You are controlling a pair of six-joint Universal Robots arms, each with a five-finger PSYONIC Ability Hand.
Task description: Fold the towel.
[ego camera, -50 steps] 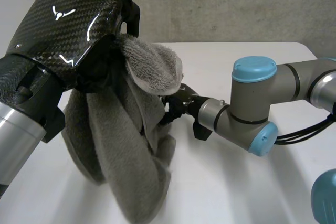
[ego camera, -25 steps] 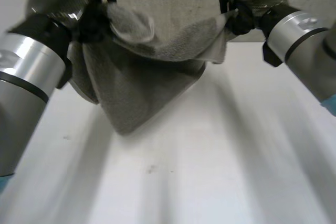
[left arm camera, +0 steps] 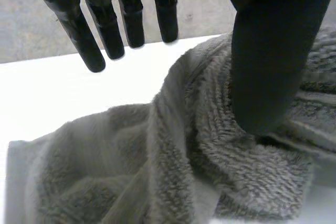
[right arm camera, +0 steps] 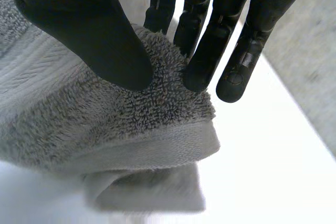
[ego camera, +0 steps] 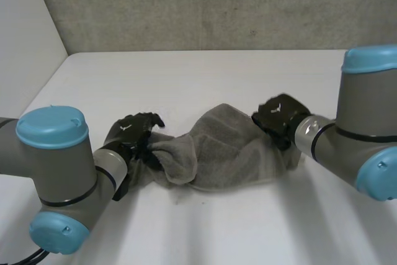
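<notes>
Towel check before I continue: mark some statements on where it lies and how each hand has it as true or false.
1. The towel lies on the table between the left hand and the right hand. True.
2. The towel is a neat, flat rectangle. False: it is bunched and creased, not folded flat.
3. The right hand pinches a towel edge between its thumb and fingers. True, as the right wrist view shows.
4. The left hand is clenched in a fist round the cloth. False: its fingers are straight and clear of the towel, and only the thumb rests on it.
</notes>
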